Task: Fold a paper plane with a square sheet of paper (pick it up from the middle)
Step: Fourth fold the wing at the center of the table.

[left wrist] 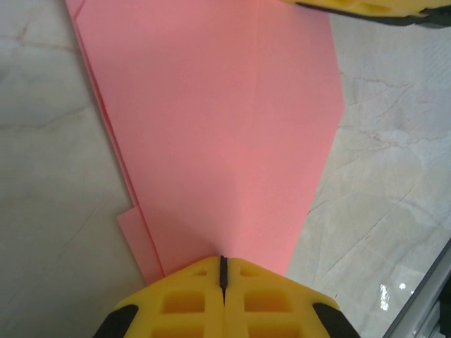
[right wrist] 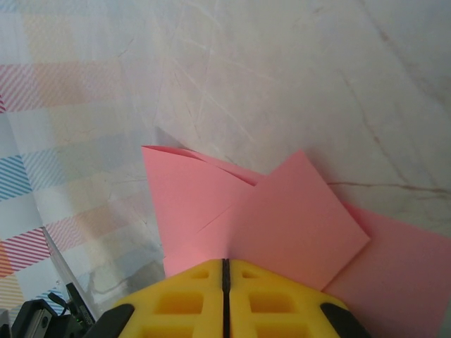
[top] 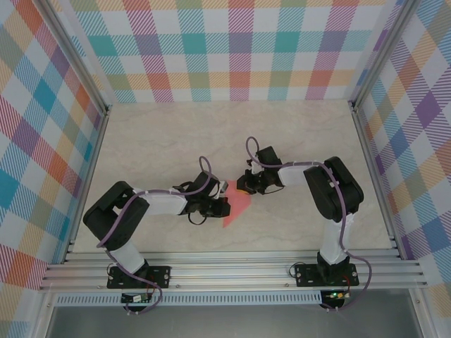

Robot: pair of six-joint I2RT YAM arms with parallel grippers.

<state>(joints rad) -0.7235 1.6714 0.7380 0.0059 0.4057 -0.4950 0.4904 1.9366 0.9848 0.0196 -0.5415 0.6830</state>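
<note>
**Both grippers clenched, tips on the folded pink paper at mid-table**

In the top view the metal rail [top: 232, 259] carrying the two arm bases lies nearest, at 6 o'clock. From there the left arm [top: 141, 208] comes in from 8 o'clock and the right arm [top: 331, 186] from 4 o'clock. Both bend toward the middle of the table [top: 176, 141].

The paper [top: 236, 209] lies just toward 6 o'clock from the table's centre. The left gripper [top: 221, 206] is at its 9 o'clock side and the right gripper [top: 245, 186] at its 1 o'clock end. Both touch it.

On the left wrist camera the left gripper [left wrist: 223, 262] has its yellow fingers pressed fully together. The paper [left wrist: 225, 127] starts narrow at their tips and widens toward 12 o'clock. A lower layer peeps out along its 8 o'clock edge. One of the right gripper's fingers [left wrist: 366, 5] shows at 1 o'clock, at the paper's far end.

On the right wrist camera the right gripper [right wrist: 225, 265] is likewise clenched, with no gap between the fingers. The paper [right wrist: 282, 218] lies in overlapping layers, with a square-cornered flap pointing to 1 o'clock.

For either gripper I cannot tell whether a fold is nipped between the fingers or the tips merely press on the sheet.

Farthest off, at 12 o'clock, stands the checked wall [top: 225, 49].
</note>
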